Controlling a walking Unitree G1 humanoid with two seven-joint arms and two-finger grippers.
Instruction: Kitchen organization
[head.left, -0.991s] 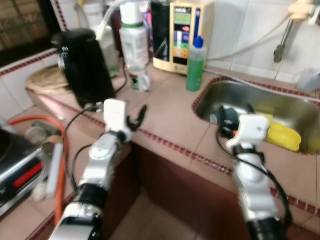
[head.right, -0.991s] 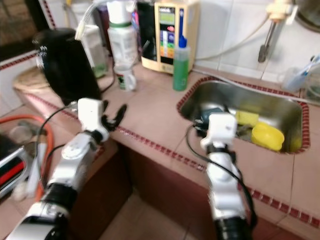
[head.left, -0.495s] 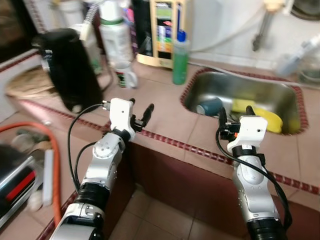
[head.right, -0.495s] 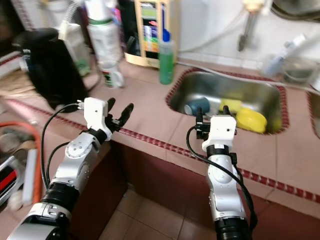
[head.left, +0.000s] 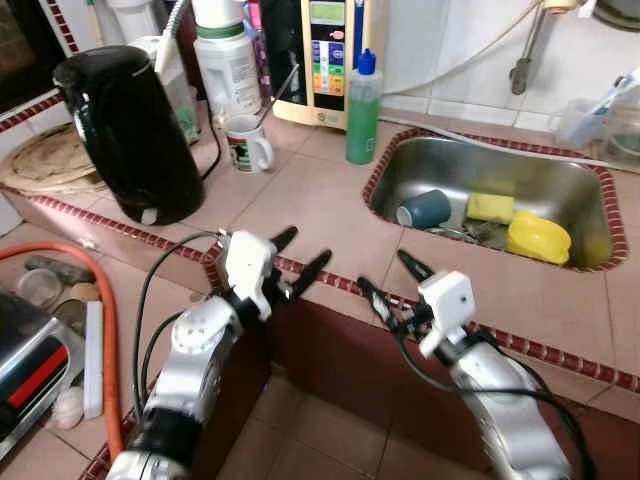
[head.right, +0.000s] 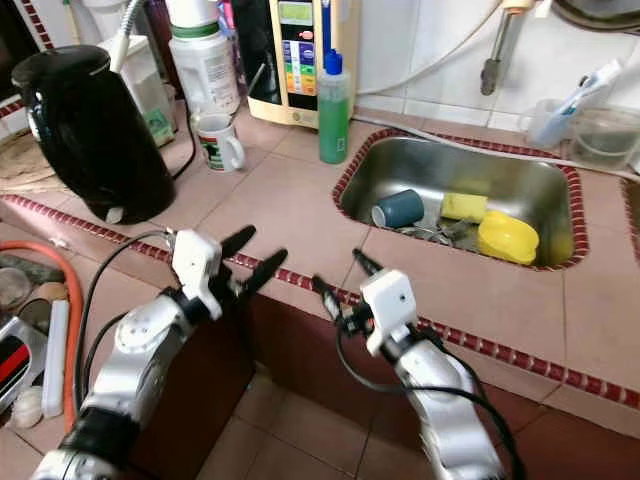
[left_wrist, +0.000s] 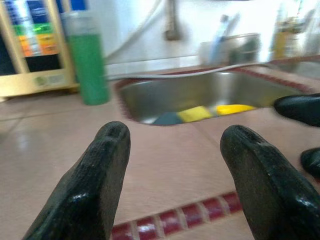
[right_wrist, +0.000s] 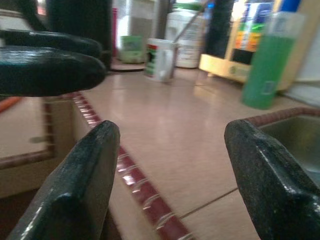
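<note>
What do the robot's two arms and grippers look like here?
Both arms are jointed silver-grey tubes, each ending in a white boxy wrist block. Loose black cables loop alongside them. The left gripper and right gripper each carry two long, rounded, glossy black fingers.

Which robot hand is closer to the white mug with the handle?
Left. The left gripper hangs open at the counter's front edge, straight out from the white mug. The right gripper is open too, farther along that edge, in front of the sink.

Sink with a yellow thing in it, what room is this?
Most likely a home kitchen. There is a steel sink set in a tiled counter, a black electric kettle, and a mug beside it.
</note>
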